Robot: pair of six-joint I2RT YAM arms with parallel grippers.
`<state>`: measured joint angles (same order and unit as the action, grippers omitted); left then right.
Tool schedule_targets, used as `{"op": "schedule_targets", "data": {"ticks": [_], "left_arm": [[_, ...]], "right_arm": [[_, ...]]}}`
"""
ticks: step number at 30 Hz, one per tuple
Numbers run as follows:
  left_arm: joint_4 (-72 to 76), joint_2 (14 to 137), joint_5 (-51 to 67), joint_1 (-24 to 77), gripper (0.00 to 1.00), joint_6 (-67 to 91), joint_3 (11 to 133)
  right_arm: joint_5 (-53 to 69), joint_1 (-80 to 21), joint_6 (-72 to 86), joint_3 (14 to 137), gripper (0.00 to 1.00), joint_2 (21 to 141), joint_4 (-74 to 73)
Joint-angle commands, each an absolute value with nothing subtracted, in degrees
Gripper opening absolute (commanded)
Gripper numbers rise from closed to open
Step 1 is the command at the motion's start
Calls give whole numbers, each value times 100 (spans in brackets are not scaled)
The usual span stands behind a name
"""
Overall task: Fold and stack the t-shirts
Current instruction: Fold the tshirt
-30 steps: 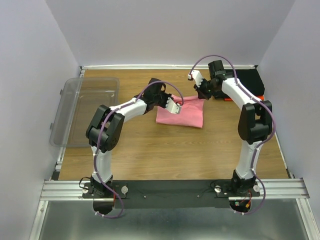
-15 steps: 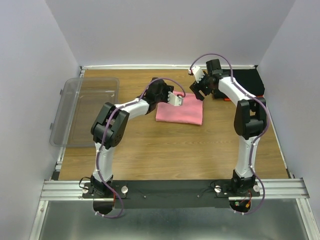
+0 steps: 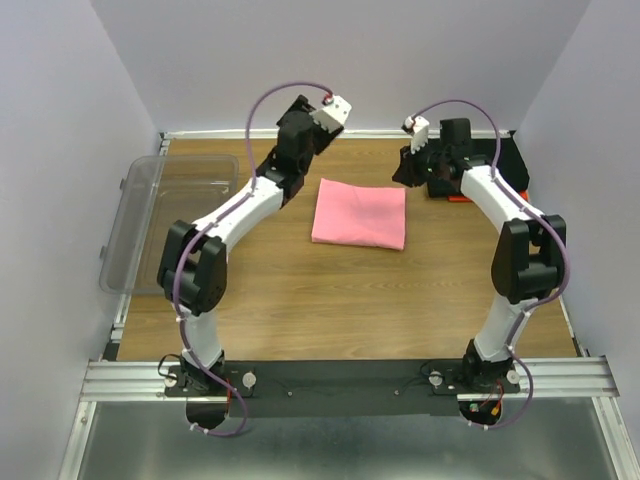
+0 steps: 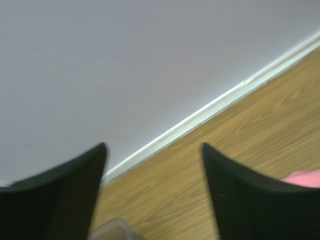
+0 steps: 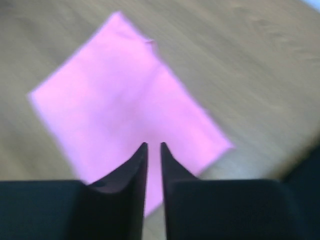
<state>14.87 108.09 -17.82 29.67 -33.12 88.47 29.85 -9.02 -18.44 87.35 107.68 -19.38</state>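
Empty left jaws spread wide at 12 o'clock, empty right jaws nearly closed, beside folded pink shirt (image 3: pixel 360 213) at tabletop (image 3: pixel 330 300) centre, black shirt (image 3: pixel 505 160) at 2 o'clock, clear tub (image 3: pixel 150 230) at 9 o'clock.

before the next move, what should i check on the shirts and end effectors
1. Pink t-shirt folded into a flat rectangle: ok.
2. Pink t-shirt stacked with the others: not ok, it lies alone on the table.
3. Left end effector open, empty: ok.
4. Right end effector shut, nothing between its fingers: ok.
5. Black t-shirt folded: cannot tell, the right arm hides much of it.
6. Orange-red t-shirt folded: cannot tell, only a sliver shows.
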Motion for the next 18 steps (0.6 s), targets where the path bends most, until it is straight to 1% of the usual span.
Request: {"op": "schedule_targets", "data": {"ticks": [1, 2, 3, 4, 5, 7, 8, 10, 13, 18], "left_arm": [[10, 10695, -147, 2786, 61, -462, 9141], [-183, 10792, 816, 2769, 46, -92, 9106], [-202, 10923, 1165, 2760, 40, 191, 9079], [-141, 11151, 1517, 2768, 37, 689, 9027], [216, 11258, 2095, 2769, 35, 868, 8791], [631, 11522, 2459, 2777, 34, 1298, 8579], [894, 11618, 2487, 2786, 34, 1353, 8517], [949, 11968, 2505, 2769, 34, 1441, 8595], [766, 12462, 2225, 2760, 34, 1441, 8903], [668, 13016, 1890, 2602, 34, 1599, 9299]], "right_arm": [[4999, -896, -1012, 8087, 15, 10871, -1916], [5175, -896, -802, 8034, 13, 10942, -1907], [5203, -896, -687, 8059, 13, 11021, -1899], [5203, -896, -555, 8094, 14, 11222, -1872], [5047, -896, -258, 8251, 17, 11337, -1802], [4722, -879, 156, 8471, 22, 11739, -1793], [4650, -853, 289, 8586, 23, 11847, -1784], [4536, -818, 465, 8780, 23, 12031, -1671], [3800, -817, 772, 9070, 23, 12313, -1643], [3244, -686, 940, 9237, 23, 12638, -1635]]}}
